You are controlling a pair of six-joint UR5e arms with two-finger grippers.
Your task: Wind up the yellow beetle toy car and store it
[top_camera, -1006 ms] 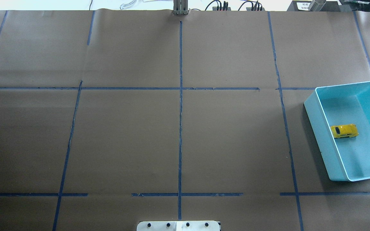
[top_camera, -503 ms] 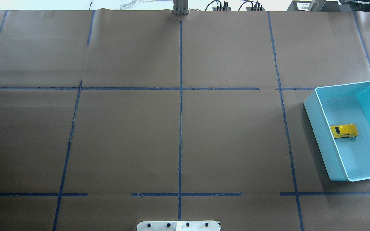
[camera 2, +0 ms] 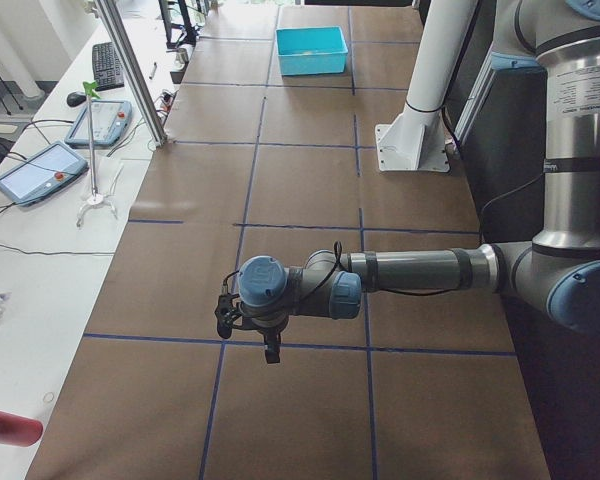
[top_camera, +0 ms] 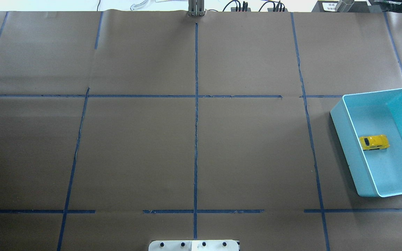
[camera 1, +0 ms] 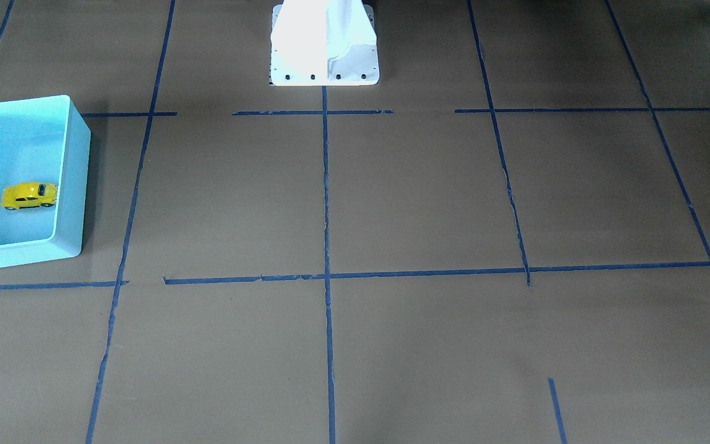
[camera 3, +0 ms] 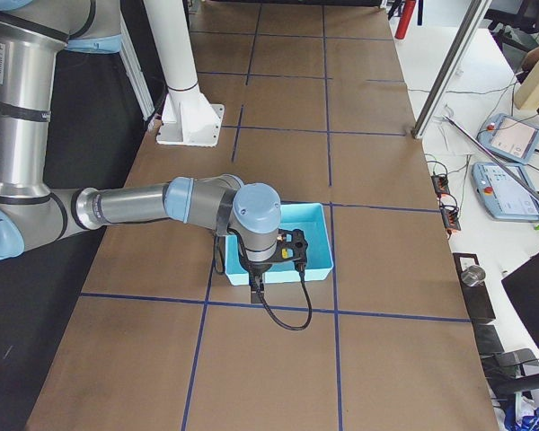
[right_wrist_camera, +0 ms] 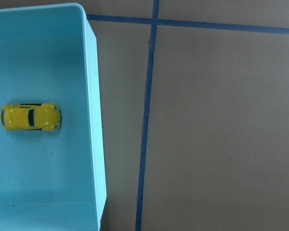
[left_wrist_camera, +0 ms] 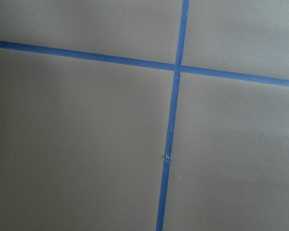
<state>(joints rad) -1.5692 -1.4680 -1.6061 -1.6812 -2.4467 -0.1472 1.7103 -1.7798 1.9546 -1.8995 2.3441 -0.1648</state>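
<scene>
The yellow beetle toy car (top_camera: 374, 142) stands on its wheels inside the turquoise bin (top_camera: 340, 115) at the table's right side. It also shows in the front-facing view (camera 1: 29, 195) and the right wrist view (right_wrist_camera: 31, 117), close to the bin's wall (right_wrist_camera: 94, 120). My right gripper (camera 3: 257, 285) hangs high above the bin's outer end and shows only in the exterior right view; it is open. My left gripper (camera 2: 271, 350) hangs over the table's left end, only in the exterior left view; it is open.
Brown paper with blue tape lines (top_camera: 196, 122) covers the table. The robot's white base (top_camera: 194, 245) sits at the near edge. A metal pole (camera 2: 130, 70) and tablets (camera 2: 40, 170) stand on the white bench beyond the far edge.
Dark parts of my right gripper at the overhead view's right edge, over the bin, have left that view. The car and bin have not moved.
</scene>
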